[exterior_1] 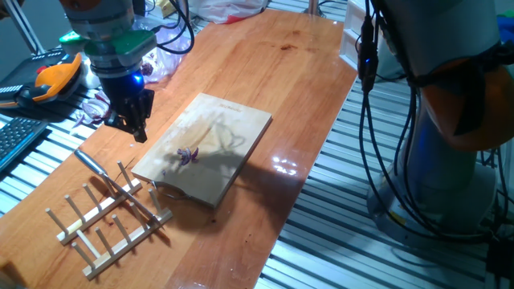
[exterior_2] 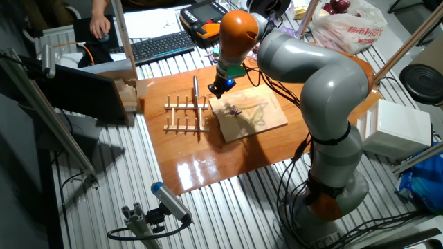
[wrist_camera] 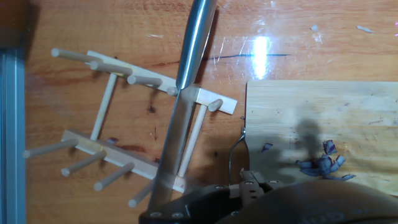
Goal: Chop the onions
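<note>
The onions (exterior_1: 188,155) are a few small purple bits on the wooden board (exterior_1: 229,120), near its left side; they also show in the other fixed view (exterior_2: 235,109) and the hand view (wrist_camera: 323,163). My gripper (exterior_1: 136,127) hangs above the table just off the board's left edge, over the far end of the wooden peg rack (exterior_1: 104,217). It is closed and holds nothing. A steel knife (exterior_1: 90,160) lies across the rack, apart from the fingers; in the hand view the knife (wrist_camera: 193,43) runs from the top down under my hand.
A keyboard (exterior_2: 159,45) and an orange hand-held controller (exterior_1: 52,80) lie beyond the table's far edge, with a plastic bag (exterior_2: 346,24) behind. The robot's base (exterior_2: 332,187) stands on the ribbed metal surface beside the wooden tabletop (exterior_1: 297,64).
</note>
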Tool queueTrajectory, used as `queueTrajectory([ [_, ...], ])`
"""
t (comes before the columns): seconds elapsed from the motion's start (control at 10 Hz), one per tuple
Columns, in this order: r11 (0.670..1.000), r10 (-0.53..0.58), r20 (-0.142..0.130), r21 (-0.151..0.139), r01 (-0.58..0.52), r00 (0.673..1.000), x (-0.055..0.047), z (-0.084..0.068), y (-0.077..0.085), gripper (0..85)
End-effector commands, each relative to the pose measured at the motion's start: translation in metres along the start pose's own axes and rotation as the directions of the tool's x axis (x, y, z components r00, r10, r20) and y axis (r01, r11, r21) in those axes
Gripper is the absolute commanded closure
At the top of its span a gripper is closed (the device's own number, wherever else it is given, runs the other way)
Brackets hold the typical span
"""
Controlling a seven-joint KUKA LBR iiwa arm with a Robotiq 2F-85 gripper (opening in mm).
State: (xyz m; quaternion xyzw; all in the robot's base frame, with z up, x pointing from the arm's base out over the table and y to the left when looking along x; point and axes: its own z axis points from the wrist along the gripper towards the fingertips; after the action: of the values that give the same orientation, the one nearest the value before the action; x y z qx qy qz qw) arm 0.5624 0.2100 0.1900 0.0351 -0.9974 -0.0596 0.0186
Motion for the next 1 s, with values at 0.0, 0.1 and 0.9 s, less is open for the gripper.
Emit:
queueTrajectory([
  [0.0, 1.0, 0.001, 0.0, 0.0, -0.001, 1.0, 0.0001, 0.0, -0.0001, 85.0],
  [0.1, 1.0, 0.003, 0.0, -0.002, -0.003, 1.0, 0.0, 0.0, 0.0, 85.0],
  [0.9, 1.0, 0.002, -0.007, 0.013, -0.002, 1.0, -0.0005, 0.0004, 0.0006, 85.0],
])
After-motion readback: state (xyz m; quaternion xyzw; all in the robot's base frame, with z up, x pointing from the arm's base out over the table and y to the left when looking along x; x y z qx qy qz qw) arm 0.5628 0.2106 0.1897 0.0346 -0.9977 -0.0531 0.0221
